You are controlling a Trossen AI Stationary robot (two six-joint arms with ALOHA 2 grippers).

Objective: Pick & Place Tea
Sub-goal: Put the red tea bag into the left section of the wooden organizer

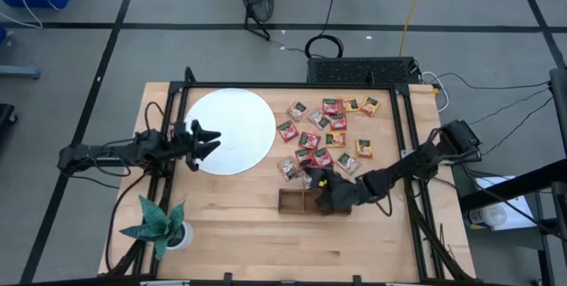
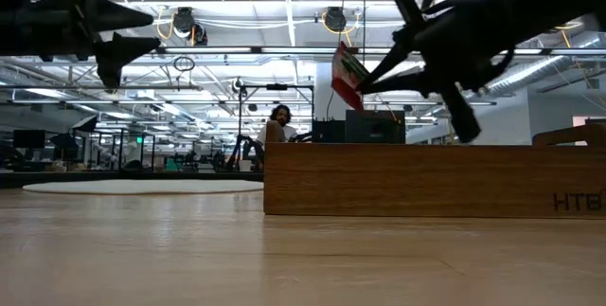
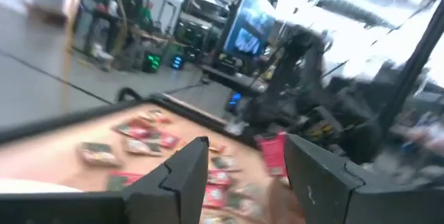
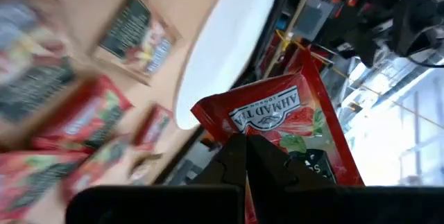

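Several tea sachets (image 1: 328, 131) with red, green and yellow wrappers lie scattered flat on the wooden table, right of a white disc (image 1: 232, 131). My right gripper (image 1: 319, 182) hovers over the far edge of the brown wooden tray (image 1: 291, 201), shut on one red sachet (image 4: 284, 123), which shows above the tray wall (image 2: 426, 178) in the low view. My left gripper (image 1: 213, 141) hangs open and holds nothing above the disc's left edge, pointing toward the sachets (image 3: 139, 137). My right gripper pinches the red sachet by one edge (image 4: 258, 139) between its two shut fingers (image 4: 236, 158). The fingers come nearly level from the table's right side. The sachet (image 2: 348, 77) sticks out past the fingertips, tilted on edge, lifted clear of table and tray.
A potted green plant (image 1: 159, 224) stands at the table's near left corner. A black frame rail (image 1: 407, 135) runs along the table's edges. Bare wood lies between the disc and the tray.
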